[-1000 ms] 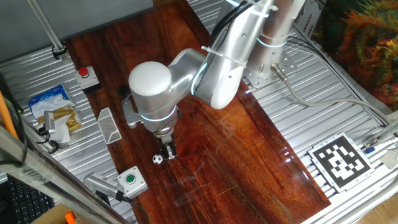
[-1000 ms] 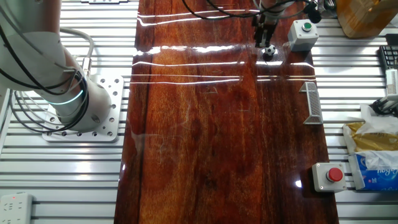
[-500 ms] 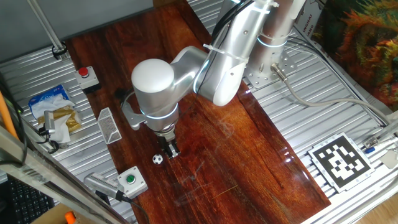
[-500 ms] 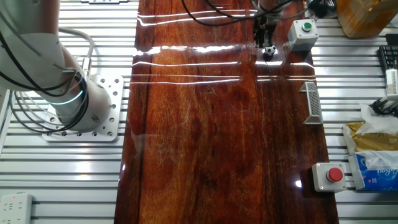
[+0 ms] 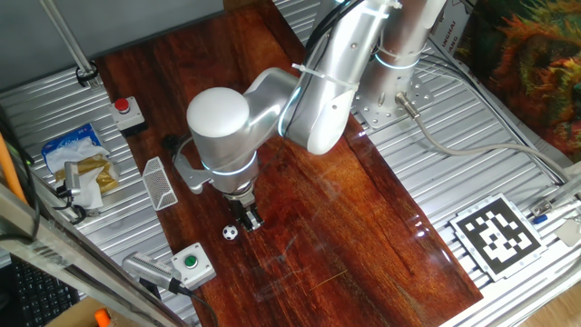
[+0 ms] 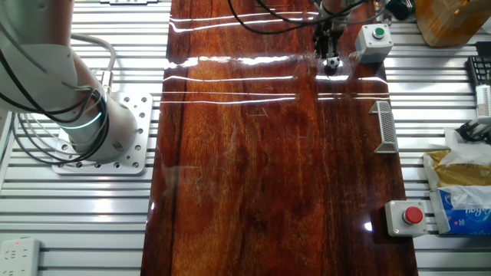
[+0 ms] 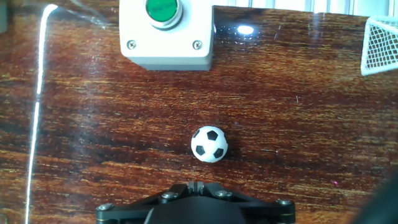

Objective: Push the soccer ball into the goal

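The soccer ball (image 7: 209, 144) is a tiny white ball with black patches on the dark wood tabletop. It also shows in one fixed view (image 5: 231, 232) and in the other fixed view (image 6: 332, 63). My gripper (image 7: 196, 185) is shut and empty, its tip just behind the ball with a small gap. It shows in one fixed view (image 5: 251, 221) to the right of the ball, and in the other fixed view (image 6: 326, 47). The goal (image 5: 159, 183), a small white mesh frame, stands at the table's edge; in the hand view (image 7: 380, 45) it is at the top right.
A grey box with a green button (image 7: 166, 28) stands just beyond the ball, also seen in one fixed view (image 5: 192, 263). A box with a red button (image 5: 125, 111) sits further along the rail. Snack packets (image 5: 80, 163) lie off the wood. A marker tag (image 5: 497, 234) lies on the far side.
The arm's bulk has shifted slightly left and back; the gripper tip and the ball stay nearly where they were.
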Robot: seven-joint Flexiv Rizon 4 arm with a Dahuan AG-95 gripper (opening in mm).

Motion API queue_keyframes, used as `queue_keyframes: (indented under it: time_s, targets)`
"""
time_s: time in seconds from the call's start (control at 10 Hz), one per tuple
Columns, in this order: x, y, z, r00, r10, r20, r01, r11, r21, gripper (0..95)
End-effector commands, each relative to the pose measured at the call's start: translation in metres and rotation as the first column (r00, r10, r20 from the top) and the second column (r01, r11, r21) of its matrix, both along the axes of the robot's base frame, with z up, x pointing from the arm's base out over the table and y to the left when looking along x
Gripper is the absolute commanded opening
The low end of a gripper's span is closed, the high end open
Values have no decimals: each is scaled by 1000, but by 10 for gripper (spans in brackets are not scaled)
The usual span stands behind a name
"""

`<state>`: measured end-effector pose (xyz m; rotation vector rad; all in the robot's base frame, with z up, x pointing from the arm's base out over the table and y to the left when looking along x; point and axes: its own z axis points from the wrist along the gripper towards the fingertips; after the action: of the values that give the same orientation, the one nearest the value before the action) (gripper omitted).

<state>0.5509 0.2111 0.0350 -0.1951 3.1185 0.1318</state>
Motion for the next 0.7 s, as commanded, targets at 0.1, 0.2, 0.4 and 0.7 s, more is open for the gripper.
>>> queue_keyframes:
  time_s: [0.1, 0.2, 0.4, 0.7]
  targets:
    - [-1, 0, 1, 1000, 11, 0, -11, 1000, 4, 0]
    - [-1, 0, 1, 1000, 13, 1, -13, 1000, 3, 0]
    - [-1, 0, 1, 1000, 12, 3, -12, 1000, 4, 0]
    - [-1, 0, 1, 1000, 17, 5, -17, 1000, 4, 0]
